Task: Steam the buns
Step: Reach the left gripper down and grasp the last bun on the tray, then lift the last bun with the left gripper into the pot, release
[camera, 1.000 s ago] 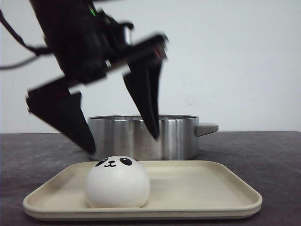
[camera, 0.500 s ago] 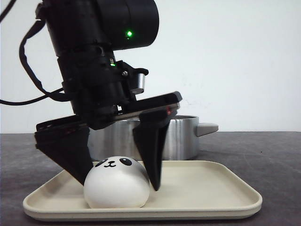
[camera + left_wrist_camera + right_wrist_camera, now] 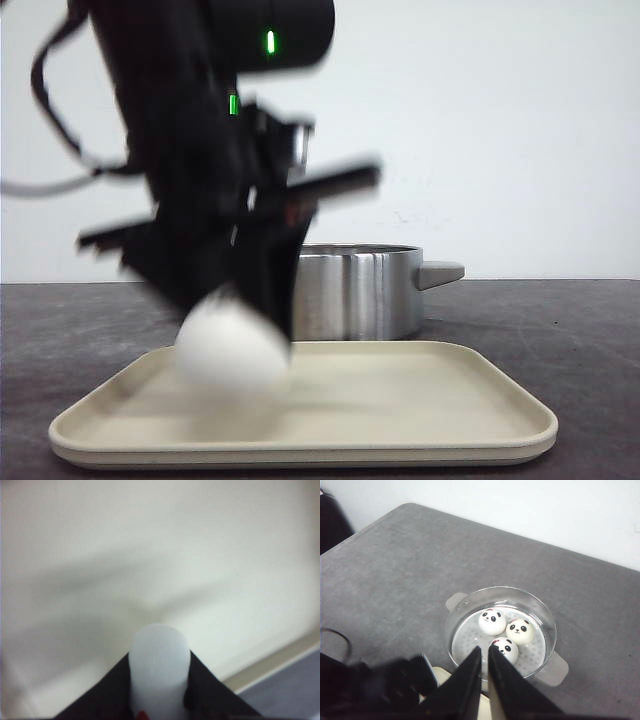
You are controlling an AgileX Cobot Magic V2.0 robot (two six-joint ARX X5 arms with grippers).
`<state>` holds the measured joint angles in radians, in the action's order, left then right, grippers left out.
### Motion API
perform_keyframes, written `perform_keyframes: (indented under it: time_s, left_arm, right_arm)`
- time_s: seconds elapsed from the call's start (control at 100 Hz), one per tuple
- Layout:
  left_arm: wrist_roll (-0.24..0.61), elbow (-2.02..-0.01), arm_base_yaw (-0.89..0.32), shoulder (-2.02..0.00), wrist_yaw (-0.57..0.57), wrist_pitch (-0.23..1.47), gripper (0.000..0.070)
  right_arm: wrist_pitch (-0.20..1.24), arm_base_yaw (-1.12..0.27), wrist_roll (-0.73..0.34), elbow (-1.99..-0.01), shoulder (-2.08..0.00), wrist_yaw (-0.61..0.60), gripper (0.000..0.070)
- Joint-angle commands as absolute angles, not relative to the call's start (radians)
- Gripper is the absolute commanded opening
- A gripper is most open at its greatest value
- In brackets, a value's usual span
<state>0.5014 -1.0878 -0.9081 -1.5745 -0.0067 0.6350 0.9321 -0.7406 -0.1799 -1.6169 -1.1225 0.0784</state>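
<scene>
My left gripper (image 3: 235, 305) is shut on a white bun (image 3: 232, 352) and holds it just above the cream tray (image 3: 450, 425); both are motion-blurred and the panda face does not show. In the left wrist view the bun (image 3: 160, 665) is squeezed between the black fingers (image 3: 212, 692). Three panda buns (image 3: 492, 621) (image 3: 520, 631) (image 3: 506, 649) lie in the steel pot (image 3: 552, 625). My right gripper (image 3: 485, 651) hangs high over the pot's near rim, its jaws nearly together and empty. It is out of the front view.
The steel pot (image 3: 365, 290) stands just behind the tray, with a handle on its right side. The table is dark grey, with a white wall behind. The blurred left arm (image 3: 370, 687) shows beside the right gripper.
The left gripper came down around the bun on the tray, closed on it and has lifted it slightly off the tray.
</scene>
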Motion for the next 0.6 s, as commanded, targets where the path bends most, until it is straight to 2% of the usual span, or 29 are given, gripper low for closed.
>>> perform_keyframes:
  time_s: [0.0, 0.13, 0.27, 0.59]
  left_arm:
    - [0.442, -1.153, -0.916, -1.539, -0.061, 0.619, 0.0010]
    - [0.371, -1.261, -0.894, -1.513, -0.162, 0.627, 0.0010]
    - [0.296, -1.361, -0.841, -1.514, -0.169, 0.598, 0.0010]
    - [0.292, -1.400, -0.640, -1.564, -0.154, 0.503, 0.0011]
  right_arm:
    - [0.921, -0.751, -0.171, -1.637, -1.127, 0.078, 0.0014]
    - [0.921, -0.751, -0.172, -1.637, -1.127, 0.078, 0.0014]
    - [0.921, -0.751, -0.172, -1.637, -1.127, 0.077, 0.0014]
    - [0.920, -0.751, -0.176, -1.637, -1.127, 0.076, 0.0014]
